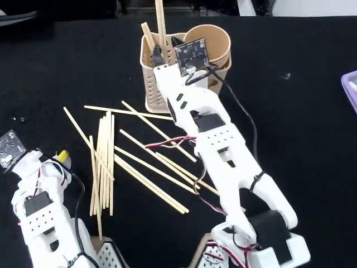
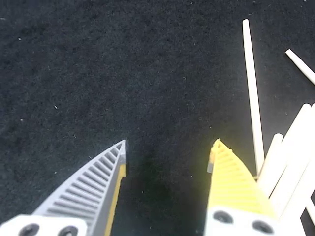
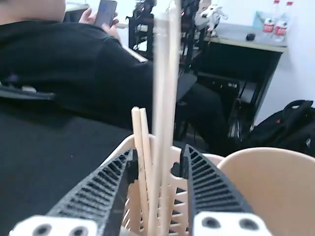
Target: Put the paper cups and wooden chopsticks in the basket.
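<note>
Left gripper [image 2: 170, 147]: close above the black table [image 1: 290, 139], jaws spread wide over bare cloth, just beside the loose chopsticks [image 1: 106, 162] (these lie scattered in a fan across the near half of the table).

Right gripper [image 3: 159, 153]: positioned over the basket [image 1: 155, 97] at the far side, jaws parted around the upright chopsticks [image 3: 165, 88], with a gap visible on one side.

Shorter chopsticks lean inside the basket. The paper cups [image 1: 215, 39] sit nested, mouth up, in the basket beside the gripper.
</note>
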